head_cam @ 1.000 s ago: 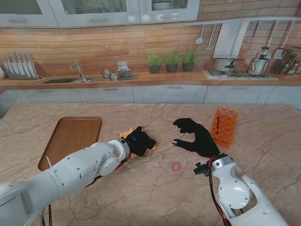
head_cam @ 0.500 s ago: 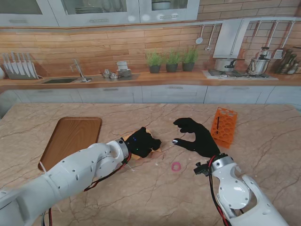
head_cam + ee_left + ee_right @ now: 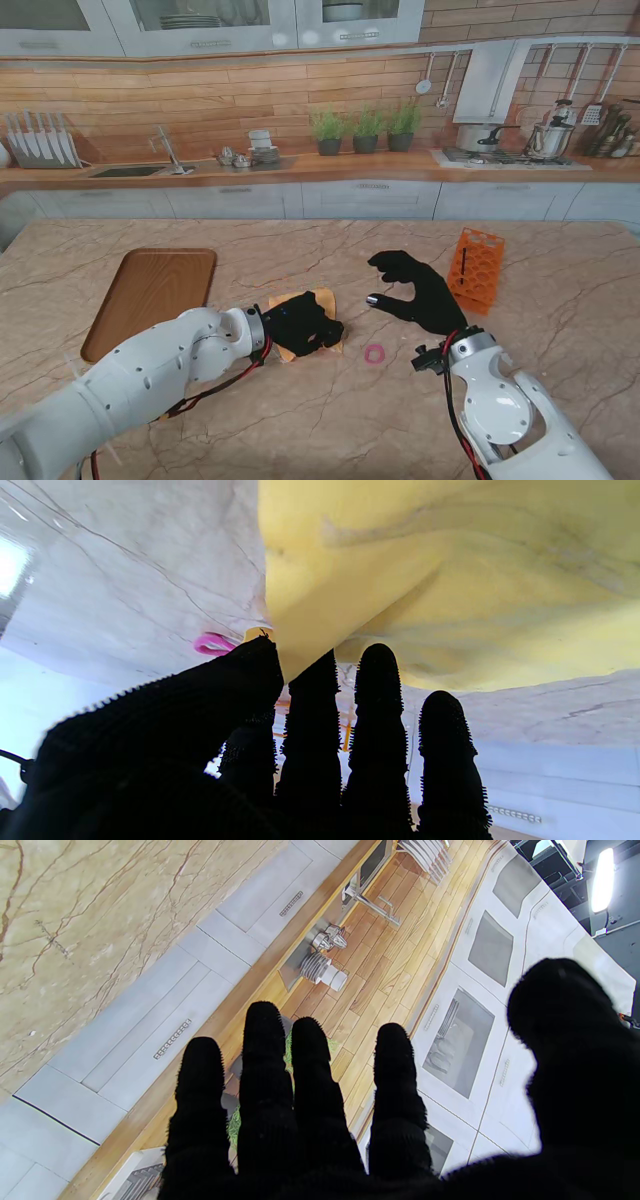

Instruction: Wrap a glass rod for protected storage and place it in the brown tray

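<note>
On the yellow cloth (image 3: 318,303), left hand (image 3: 303,322) fingers (image 3: 310,715) pinch; no writing legible.

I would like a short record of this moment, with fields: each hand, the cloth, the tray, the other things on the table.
left hand: on the yellow cloth, pinching its edge between thumb and finger
right hand: open, raised, holding nothing
brown tray: holds nothing, left of the cloth
pink ring: on the table, near the cloth
orange rack: right of the right hand
glass rod: in the orange rack
</note>
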Tool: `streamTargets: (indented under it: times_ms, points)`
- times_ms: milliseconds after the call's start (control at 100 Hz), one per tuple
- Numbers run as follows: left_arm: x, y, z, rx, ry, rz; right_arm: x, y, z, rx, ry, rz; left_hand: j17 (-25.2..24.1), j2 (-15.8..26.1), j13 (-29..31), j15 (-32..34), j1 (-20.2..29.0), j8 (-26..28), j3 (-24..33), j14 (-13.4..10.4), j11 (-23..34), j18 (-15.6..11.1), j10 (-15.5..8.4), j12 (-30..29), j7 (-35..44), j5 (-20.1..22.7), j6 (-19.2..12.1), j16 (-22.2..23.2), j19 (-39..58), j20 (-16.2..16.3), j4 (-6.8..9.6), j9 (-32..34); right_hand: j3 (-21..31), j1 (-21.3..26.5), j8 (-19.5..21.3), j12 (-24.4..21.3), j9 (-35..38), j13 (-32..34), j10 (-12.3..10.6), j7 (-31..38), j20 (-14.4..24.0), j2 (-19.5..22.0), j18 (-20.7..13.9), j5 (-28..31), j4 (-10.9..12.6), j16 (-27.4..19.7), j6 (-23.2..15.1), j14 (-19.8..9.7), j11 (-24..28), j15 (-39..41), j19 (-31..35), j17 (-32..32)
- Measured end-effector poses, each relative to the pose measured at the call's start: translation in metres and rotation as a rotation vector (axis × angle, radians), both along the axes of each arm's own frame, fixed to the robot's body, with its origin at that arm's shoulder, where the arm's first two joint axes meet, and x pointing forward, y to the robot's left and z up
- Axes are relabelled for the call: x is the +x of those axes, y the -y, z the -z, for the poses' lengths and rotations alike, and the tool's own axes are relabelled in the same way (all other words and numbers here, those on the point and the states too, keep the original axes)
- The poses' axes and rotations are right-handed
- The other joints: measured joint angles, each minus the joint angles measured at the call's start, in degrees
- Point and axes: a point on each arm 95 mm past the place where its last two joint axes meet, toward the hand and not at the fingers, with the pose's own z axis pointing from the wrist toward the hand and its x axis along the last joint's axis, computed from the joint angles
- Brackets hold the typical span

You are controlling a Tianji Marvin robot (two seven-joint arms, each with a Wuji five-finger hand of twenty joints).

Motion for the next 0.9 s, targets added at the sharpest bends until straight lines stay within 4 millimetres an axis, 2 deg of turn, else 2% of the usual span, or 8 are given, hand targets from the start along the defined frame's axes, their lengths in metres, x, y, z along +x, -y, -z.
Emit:
streamTargets:
  times_ms: [430, 600, 690, 760, 780, 900]
  points:
    - [-0.008, -0.002, -0.006, 0.016, -0.043, 0.063, 0.0, 0.0, 0.001, -0.001, -0.003, -0.003, -0.54, 0.1, -0.3, -1.44, 0.22, -0.02, -1.4, -0.54, -1.46, 0.0, -0.01, -0.04, 0.01, 0.0, -0.69, -0.58, -1.86, -0.56, 0.0, -0.01, 0.0, 0.0, -0.01, 0.0, 0.0, 0.0, 0.0, -0.52, 0.13, 0.0, 0.01, 0.0, 0.0, 0.02, 0.0, 0.0, -0.01, 0.0, 0.01, 0.0]
    - [-0.01, -0.004, -0.01, 0.029, 0.002, 0.071, 0.0, 0.0, 0.001, -0.001, -0.002, -0.003, -0.55, 0.1, -0.3, -1.44, 0.22, -0.23, -1.41, -0.55, -1.49, 0.0, -0.02, -0.04, 0.01, 0.0, -0.69, -0.59, -1.88, -0.56, -0.01, -0.02, 0.0, 0.0, -0.01, 0.0, 0.0, 0.0, 0.0, -0.52, 0.57, 0.0, 0.01, 0.0, 0.0, 0.02, 0.0, 0.0, -0.01, 0.0, 0.02, 0.0]
    - [-0.01, -0.005, -0.012, -0.001, 0.027, 0.055, 0.0, 0.0, 0.001, -0.001, -0.001, -0.003, -0.55, 0.15, -0.69, -1.44, 0.22, -3.78, -1.52, -0.55, -2.12, 0.0, -0.02, -0.53, -0.78, 0.0, -0.69, -0.59, -1.88, -0.56, -0.01, -0.02, 0.0, 0.0, -0.01, 0.0, 0.0, 0.0, 0.0, -0.52, 0.58, 0.0, 0.02, 0.0, 0.0, 0.02, 0.0, 0.01, -0.01, 0.0, 0.02, 0.0]
    - [-0.008, -0.006, -0.015, -0.022, 0.065, 0.016, 0.0, 0.0, 0.001, -0.002, 0.0, -0.003, -1.27, 2.12, -1.97, -1.48, 0.0, -8.16, -3.75, -0.55, -2.29, -0.03, -0.02, -1.34, -2.35, 0.0, -0.04, -0.59, -1.92, -0.56, -0.01, -2.39, 0.0, 0.0, -0.01, 0.0, 0.0, 0.0, 0.0, -0.52, 0.58, 0.0, 0.02, 0.0, 0.0, 0.02, 0.0, 0.01, -0.01, 0.0, 0.02, 0.0]
    - [-0.008, -0.006, -0.015, -0.018, 0.078, 0.001, 0.0, 0.0, 0.001, -0.002, 0.0, -0.003, -1.57, 2.41, -2.34, -1.65, -0.04, -9.21, -4.49, -0.33, -2.29, -0.03, 0.72, -2.22, -3.1, -0.16, 1.12, -0.59, -1.92, -0.56, -0.01, -3.39, 0.0, 0.0, -0.01, 0.0, 0.0, 0.0, 0.0, -0.52, 0.59, 0.0, 0.02, 0.0, 0.0, 0.02, 0.0, 0.01, -0.01, 0.0, 0.02, 0.0]
    - [-0.002, -0.007, -0.016, 0.021, 0.127, -0.088, 0.0, 0.0, 0.001, -0.001, 0.001, -0.001, -3.46, 3.6, -6.2, -3.8, -3.04, -12.92, -7.98, 1.0, -0.31, -0.03, 2.95, -9.13, -8.83, -2.97, 3.17, -0.7, -3.69, -0.72, -0.01, -10.62, 0.0, 0.0, -0.01, 0.0, 0.0, 0.01, 0.0, -0.52, 0.59, 0.0, 0.04, 0.0, 0.0, 0.02, 0.0, 0.01, -0.02, 0.0, 0.02, 0.0]
